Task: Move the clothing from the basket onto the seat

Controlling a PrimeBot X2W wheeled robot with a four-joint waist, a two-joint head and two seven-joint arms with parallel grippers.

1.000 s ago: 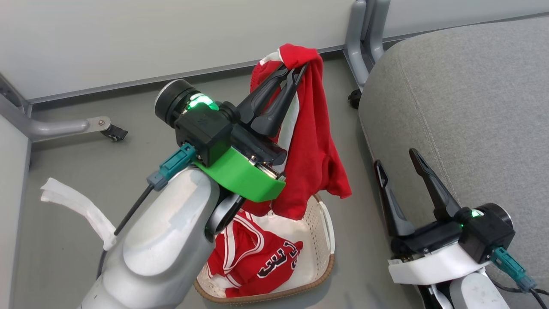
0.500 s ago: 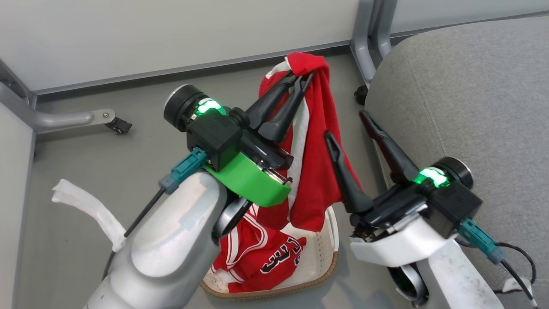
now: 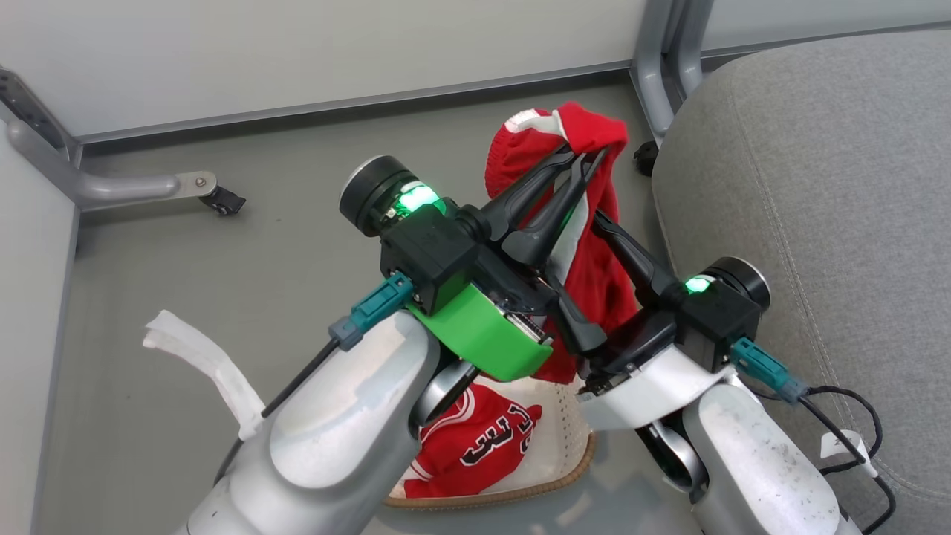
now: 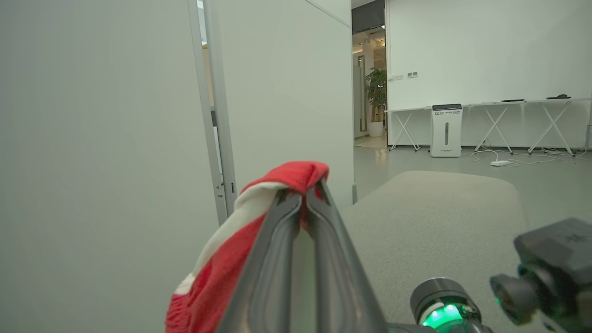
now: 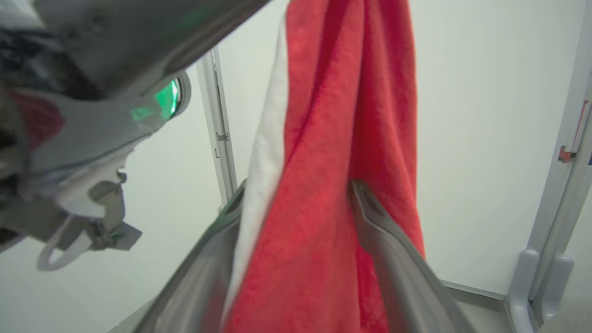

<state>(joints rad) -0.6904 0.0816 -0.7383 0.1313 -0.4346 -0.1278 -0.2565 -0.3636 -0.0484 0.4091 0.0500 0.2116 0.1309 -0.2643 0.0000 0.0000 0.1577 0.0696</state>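
Note:
Red shorts (image 3: 594, 275) with white trim hang above the basket (image 3: 505, 494), pinched at their top fold by my left gripper (image 3: 583, 160), which is shut on them. In the left wrist view the left gripper (image 4: 307, 194) grips that red and white fold. My right gripper (image 3: 576, 253) is open, one finger on each side of the hanging shorts (image 5: 323, 138); the right wrist view shows the cloth running between the fingers of the right gripper (image 5: 298, 187). A red jersey (image 3: 475, 442) with black-and-white numerals lies in the basket. The grey seat (image 3: 817, 186) is at the right.
The basket stands on grey floor between my two forearms. A partition post (image 3: 661, 67) and a castor (image 3: 645, 157) stand at the seat's far corner. Another partition leg with a castor (image 3: 223, 199) is at the left. A white strip (image 3: 200, 357) is attached to my left forearm.
My right gripper has swung up and left from beside the seat to the hanging shorts, and its open fingers now straddle them. The left gripper keeps its hold. The head camera has shifted.

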